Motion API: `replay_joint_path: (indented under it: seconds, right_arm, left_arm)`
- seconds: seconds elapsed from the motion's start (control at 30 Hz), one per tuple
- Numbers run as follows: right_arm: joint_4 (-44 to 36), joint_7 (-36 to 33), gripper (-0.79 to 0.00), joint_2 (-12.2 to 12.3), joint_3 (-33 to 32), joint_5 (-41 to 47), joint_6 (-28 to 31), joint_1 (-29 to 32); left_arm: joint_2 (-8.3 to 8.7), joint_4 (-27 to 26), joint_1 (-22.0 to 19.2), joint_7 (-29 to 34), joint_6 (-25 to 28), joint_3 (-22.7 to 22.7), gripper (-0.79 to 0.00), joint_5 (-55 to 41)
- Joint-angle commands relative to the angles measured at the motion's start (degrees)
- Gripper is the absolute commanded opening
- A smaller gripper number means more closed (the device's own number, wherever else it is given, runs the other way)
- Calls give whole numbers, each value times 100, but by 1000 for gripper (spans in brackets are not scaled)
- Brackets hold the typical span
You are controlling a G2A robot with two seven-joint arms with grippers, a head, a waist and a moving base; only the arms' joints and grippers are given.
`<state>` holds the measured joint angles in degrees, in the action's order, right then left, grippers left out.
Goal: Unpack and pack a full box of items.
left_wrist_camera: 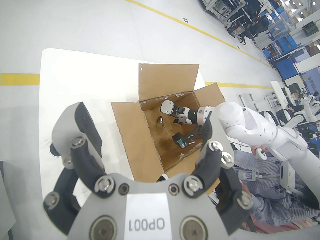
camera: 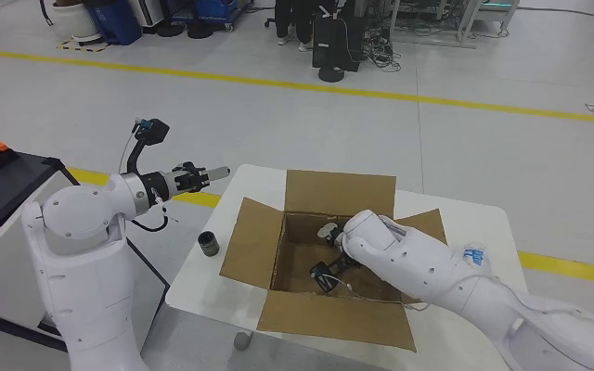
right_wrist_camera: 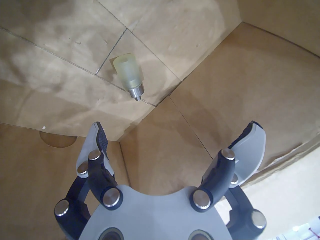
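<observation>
An open cardboard box [camera: 249, 243] stands in the middle of the white table [camera: 464, 306], its flaps folded outward. My right gripper [right_wrist_camera: 176, 136] is down inside the box [right_wrist_camera: 262, 71], open, with nothing between its fingers. A small translucent yellowish cylinder with a metal tip [right_wrist_camera: 128, 76] lies on the box floor just ahead of it, untouched. The left wrist view looks into the box [left_wrist_camera: 130, 126] and shows that same cylinder [left_wrist_camera: 159, 122] close to the right gripper [left_wrist_camera: 172, 113]. My left gripper [left_wrist_camera: 145, 131] hangs open and empty beyond the table's left edge [camera: 215, 173].
A dark short cylinder [camera: 209, 244] stands on the table left of the box. A white and blue item [camera: 473, 255] lies on the table to the box's right. Bare tabletop lies in front of the box on the right side.
</observation>
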<state>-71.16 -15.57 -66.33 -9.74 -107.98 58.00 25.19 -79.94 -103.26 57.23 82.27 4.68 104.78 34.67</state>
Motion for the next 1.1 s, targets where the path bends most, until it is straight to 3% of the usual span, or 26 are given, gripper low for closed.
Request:
replay_joint_path:
  seconds: [0.0,0.23,1.07]
  right_arm:
    - [143,711,0,17,0,-425,0,-30]
    - [677,2163,0,-46,0,-1469,0,-111]
    - [677,2163,0,-46,0,-1469,0,-111]
  left_arm:
    - [0,0,0,0,0,0,0,0]
    - [0,0,0,0,0,0,0,0]
    - [0,0,0,0,0,0,0,0]
